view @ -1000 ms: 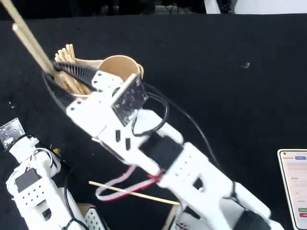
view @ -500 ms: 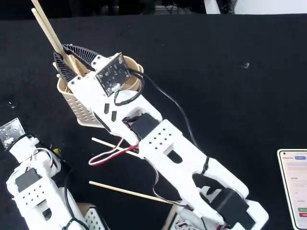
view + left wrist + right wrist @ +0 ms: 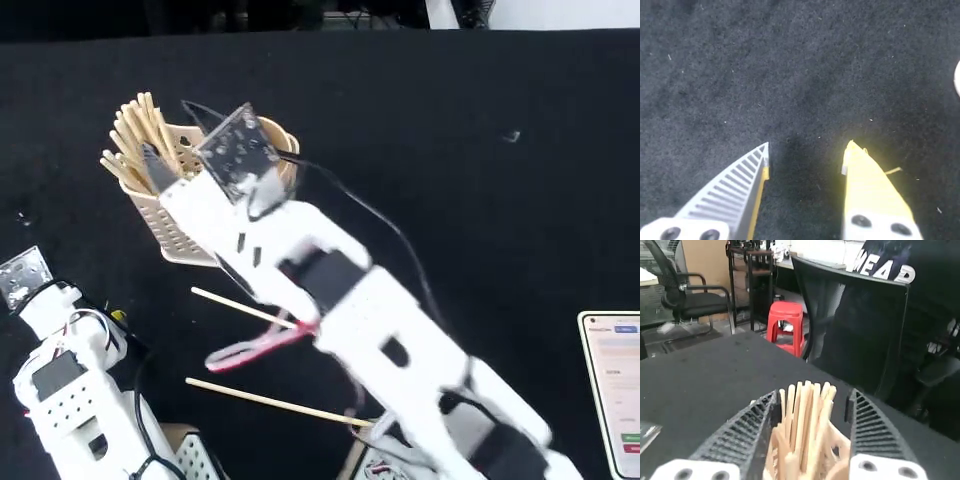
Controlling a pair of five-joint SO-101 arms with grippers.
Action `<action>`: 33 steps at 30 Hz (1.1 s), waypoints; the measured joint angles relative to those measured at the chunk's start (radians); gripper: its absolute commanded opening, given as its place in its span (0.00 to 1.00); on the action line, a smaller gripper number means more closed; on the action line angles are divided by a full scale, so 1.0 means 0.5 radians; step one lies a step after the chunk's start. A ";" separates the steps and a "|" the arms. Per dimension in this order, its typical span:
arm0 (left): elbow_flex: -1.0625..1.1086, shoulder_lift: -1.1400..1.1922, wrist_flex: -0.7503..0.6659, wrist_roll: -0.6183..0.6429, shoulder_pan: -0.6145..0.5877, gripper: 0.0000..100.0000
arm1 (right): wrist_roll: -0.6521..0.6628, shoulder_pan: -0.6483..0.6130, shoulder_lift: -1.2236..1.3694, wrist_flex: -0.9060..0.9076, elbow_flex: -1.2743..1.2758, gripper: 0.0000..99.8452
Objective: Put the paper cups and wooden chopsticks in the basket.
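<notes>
Right gripper (image 3: 812, 395) apart around chopsticks (image 3: 805, 410) in basket (image 3: 175, 235); left gripper (image 3: 807, 145) apart over black table (image 3: 790, 60).

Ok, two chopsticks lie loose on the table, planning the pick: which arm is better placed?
Left, probably: the left hand is open and empty, the loose chopsticks lie near its arm. The right hand is up at the basket, straddling the bundle there.

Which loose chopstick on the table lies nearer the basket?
The upper chopstick, just beside the basket, its end running under the right arm; the lower chopstick lies nearer the arm bases.
</notes>
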 measured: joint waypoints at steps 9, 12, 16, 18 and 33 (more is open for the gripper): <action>0.000 0.000 0.000 0.000 0.000 0.24 | 0.021 -0.178 -0.807 1.725 0.224 0.22; 0.000 0.000 0.000 0.000 0.000 0.24 | 0.135 -0.316 -0.825 1.976 0.586 0.22; 0.000 0.000 0.000 0.000 0.000 0.24 | 0.187 -0.442 -0.825 1.786 1.151 0.22; 0.000 0.000 0.000 0.000 0.000 0.24 | 0.199 -0.488 -0.825 1.654 1.316 0.22; 0.000 0.000 0.000 0.000 0.000 0.24 | 0.209 -0.789 -0.601 1.071 1.768 0.22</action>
